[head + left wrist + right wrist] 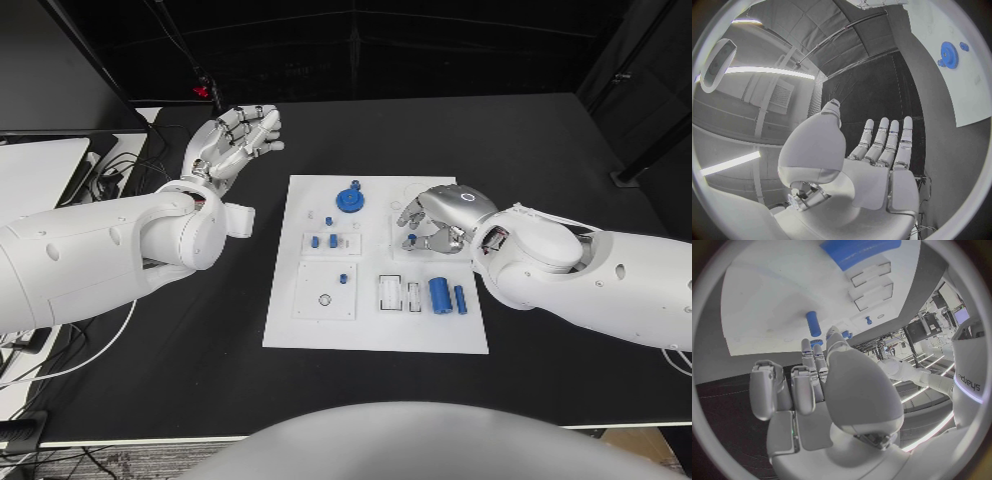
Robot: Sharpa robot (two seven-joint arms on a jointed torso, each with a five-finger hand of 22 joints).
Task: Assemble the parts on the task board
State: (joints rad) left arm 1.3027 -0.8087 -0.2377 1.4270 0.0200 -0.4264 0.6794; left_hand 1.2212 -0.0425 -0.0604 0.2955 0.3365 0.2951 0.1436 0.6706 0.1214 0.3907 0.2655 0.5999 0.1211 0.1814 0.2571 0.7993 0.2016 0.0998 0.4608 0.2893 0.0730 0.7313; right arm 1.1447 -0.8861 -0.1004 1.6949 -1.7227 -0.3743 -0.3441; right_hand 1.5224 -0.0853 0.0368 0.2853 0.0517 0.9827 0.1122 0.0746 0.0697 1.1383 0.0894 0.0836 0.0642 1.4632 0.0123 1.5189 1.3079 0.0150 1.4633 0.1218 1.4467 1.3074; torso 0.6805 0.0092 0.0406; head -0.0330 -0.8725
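Black table [173, 380] surface carries your task board [375, 330] at its centre. Your left hand [231, 138] hovers near the table's far left corner, well apart from the board, fingers spread and holding nothing. Your right hand [437, 218] sits over the board's right edge, fingers curled downward; whether it pinches a part cannot be determined. A blue gear [351, 199] stands near the board's far edge. Two blue cylinders [449, 297] lie near the board's near right corner.

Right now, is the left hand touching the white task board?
No, the left hand is open above the black table, away from the task board.
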